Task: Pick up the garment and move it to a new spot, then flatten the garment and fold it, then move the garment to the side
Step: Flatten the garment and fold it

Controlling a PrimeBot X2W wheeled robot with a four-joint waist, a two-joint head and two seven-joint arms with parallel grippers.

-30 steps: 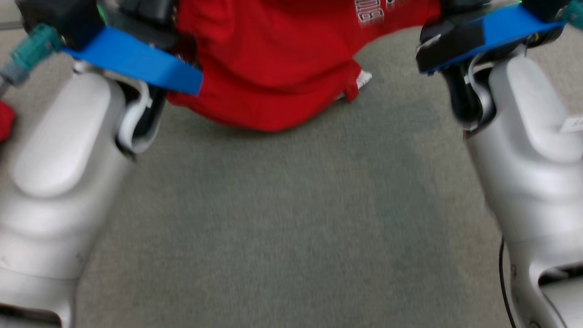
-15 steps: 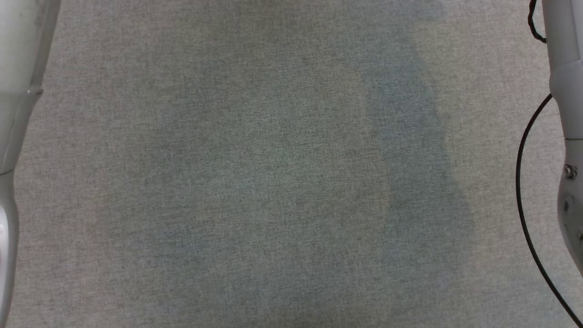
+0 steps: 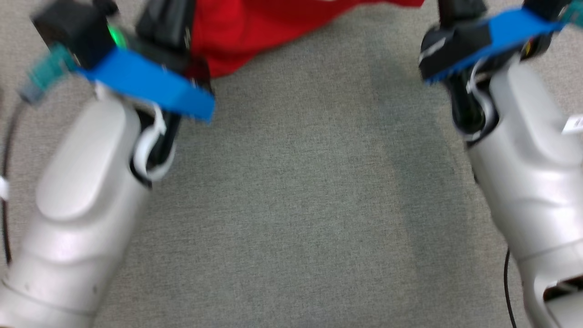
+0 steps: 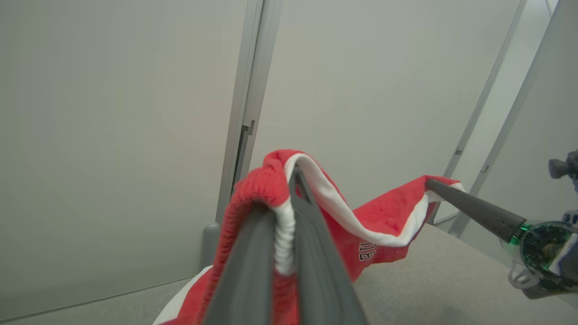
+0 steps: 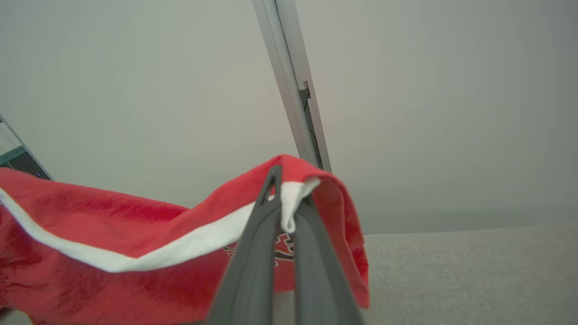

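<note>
Head view: garment (image 3: 255, 32) is hanging at 12 o'clock, red cloth cut off by the top edge, over grey carpet (image 3: 296, 205). Left arm (image 3: 82, 182) is sitting at 8 o'clock, right arm (image 3: 524, 150) at 3 o'clock, both reaching up toward the cloth. The frame is blurry, so the low hem may be brushing the carpet; can't tell.

Left wrist view: left gripper (image 4: 284, 198) is pinching the white ribbed band of the garment, jaws nearly together with only cloth between them. The band is running off toward 3 o'clock, where the right gripper (image 4: 431, 184) is clamping its far end (lettering showing on the red below). Pale wall panels (image 4: 113, 135) are filling the background.

Right wrist view: right gripper is closed tight on the band at centre, red cloth draping away to 9 o'clock and a fold hanging at 4 o'clock.

Step in hand, judging by this: first one, carrying the lifted garment to a new spot; flattening and folding not started. Next move is calling for both arms travelling together with the band stretched, then lowering hem first onto open carpet before letting go.
</note>
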